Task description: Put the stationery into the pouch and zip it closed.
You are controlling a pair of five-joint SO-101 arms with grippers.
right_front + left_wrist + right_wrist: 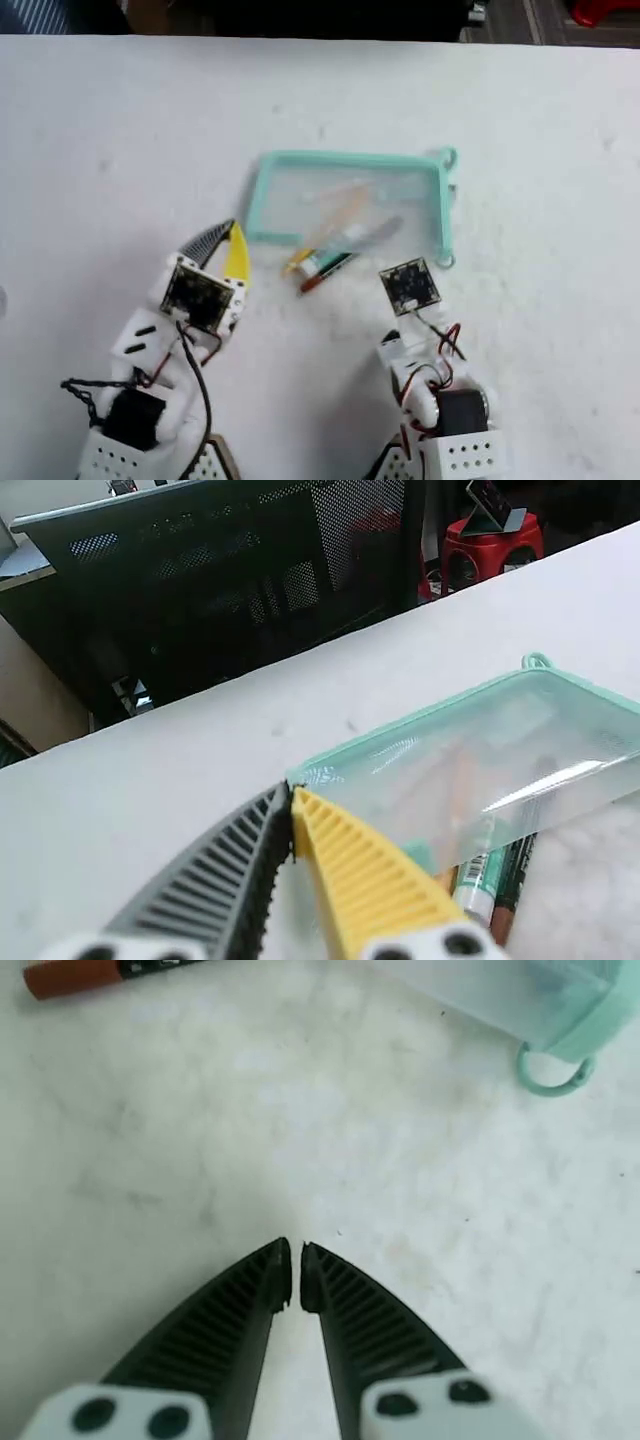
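The pouch (352,161) is a flat rectangle of clear plastic framed in mint green. It lies on the white surface (120,130) and has a small loop (447,156) at one corner. The stationery (322,263) sticks out at a slant past its near long edge: a green-and-white marker (478,885), a brown-tipped pen (70,977) and a yellowish stick (296,263). Their far ends show through the clear plastic.

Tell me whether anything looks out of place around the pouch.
Yes. The pens lie slanted and only partly inside the pouch. Their ends stick out past its near edge onto the table, which would likely block the zip from closing.
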